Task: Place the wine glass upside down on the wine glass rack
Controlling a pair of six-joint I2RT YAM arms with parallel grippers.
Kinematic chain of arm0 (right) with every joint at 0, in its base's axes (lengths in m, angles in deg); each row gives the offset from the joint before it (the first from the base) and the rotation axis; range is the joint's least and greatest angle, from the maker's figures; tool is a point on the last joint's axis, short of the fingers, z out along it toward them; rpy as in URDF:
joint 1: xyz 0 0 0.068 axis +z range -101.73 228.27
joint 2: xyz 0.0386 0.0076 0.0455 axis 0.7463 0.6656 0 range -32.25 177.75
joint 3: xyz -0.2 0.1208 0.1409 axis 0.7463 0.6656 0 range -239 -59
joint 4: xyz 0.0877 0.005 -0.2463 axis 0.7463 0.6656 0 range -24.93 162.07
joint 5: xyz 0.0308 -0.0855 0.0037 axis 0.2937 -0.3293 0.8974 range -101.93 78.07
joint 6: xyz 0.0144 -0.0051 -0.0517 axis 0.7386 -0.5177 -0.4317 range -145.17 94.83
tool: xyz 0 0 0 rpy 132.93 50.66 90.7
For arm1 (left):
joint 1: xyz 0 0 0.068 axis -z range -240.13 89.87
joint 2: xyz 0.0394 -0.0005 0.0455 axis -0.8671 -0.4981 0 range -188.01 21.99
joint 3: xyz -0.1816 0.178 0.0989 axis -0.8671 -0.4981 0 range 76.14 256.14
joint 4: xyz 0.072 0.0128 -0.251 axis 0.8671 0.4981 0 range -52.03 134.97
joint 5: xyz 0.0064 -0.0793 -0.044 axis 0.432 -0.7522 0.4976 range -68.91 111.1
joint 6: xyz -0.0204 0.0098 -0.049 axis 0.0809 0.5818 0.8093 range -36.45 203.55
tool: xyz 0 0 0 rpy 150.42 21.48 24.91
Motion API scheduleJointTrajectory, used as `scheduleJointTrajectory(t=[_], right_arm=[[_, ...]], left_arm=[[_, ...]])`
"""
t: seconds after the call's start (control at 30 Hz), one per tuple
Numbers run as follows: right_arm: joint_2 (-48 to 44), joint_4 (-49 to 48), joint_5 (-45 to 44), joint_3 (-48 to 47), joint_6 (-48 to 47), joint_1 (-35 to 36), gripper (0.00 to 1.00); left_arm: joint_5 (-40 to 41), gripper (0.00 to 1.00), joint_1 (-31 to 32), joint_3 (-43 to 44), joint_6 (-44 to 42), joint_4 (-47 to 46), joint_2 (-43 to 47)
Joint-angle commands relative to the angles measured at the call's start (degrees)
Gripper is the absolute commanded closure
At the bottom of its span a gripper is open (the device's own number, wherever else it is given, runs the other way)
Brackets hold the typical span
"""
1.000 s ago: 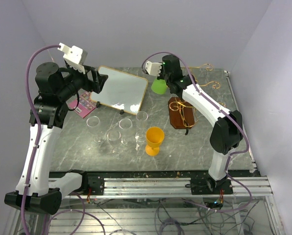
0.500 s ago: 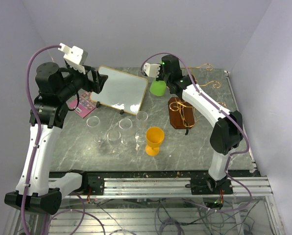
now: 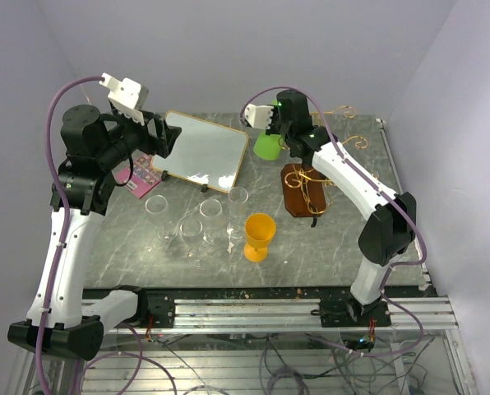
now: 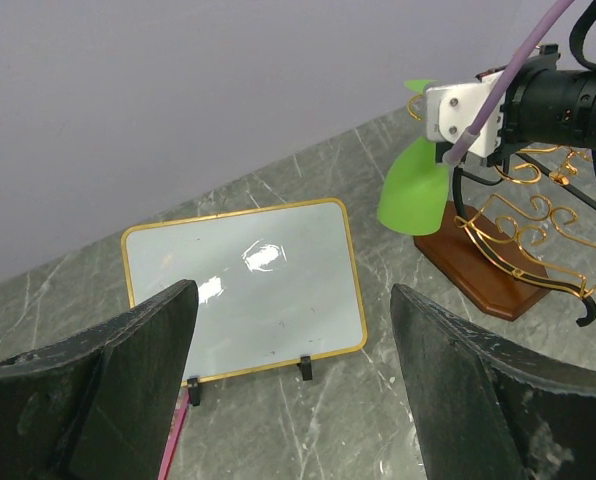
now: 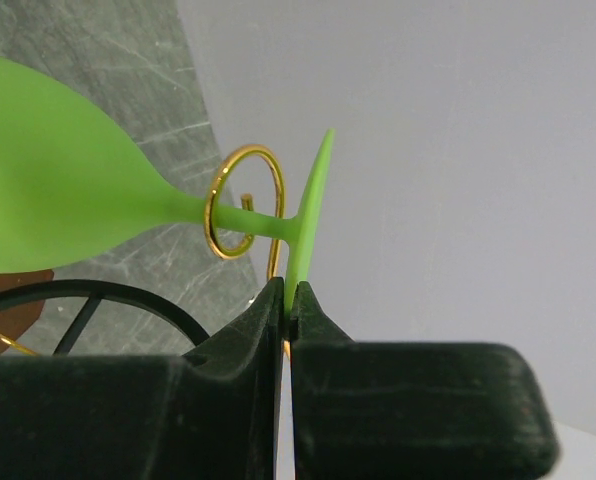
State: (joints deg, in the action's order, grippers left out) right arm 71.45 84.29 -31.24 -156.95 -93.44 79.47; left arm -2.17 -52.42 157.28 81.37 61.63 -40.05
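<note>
The wine glass (image 5: 68, 205) meets the wine glass rack (image 3: 294, 197)!
The right pincer (image 5: 288, 295) is clamped tight on the green foot, the stem seemingly inside one gold curl; the left pincer (image 4: 290, 300) gapes wide, holding nothing, above the tabletop (image 3: 130, 255).

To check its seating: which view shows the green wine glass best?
Right wrist: the green wine glass fills the view, stem inside a gold wire curl, foot pinched by the right claw. Top external shows its bowl and a bit of the foot; left wrist, bowl and foot edge.
</note>
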Motion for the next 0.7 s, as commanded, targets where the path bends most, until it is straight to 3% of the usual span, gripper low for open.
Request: scheduleJointTrajectory(t=[0.0, 0.67], right_arm=[[-2.6, 1.0, 0.1, 0.6, -1.3, 0.4, 1.0], [0.7, 6.8, -2.6, -1.6, 1.9, 0.0, 0.91]], left_arm=[[-0.8, 0.12, -0.4, -0.3, -0.7, -0.5, 0.0], [-1.5, 0.12, -0.4, -0.6, -1.1, -0.3, 0.5]])
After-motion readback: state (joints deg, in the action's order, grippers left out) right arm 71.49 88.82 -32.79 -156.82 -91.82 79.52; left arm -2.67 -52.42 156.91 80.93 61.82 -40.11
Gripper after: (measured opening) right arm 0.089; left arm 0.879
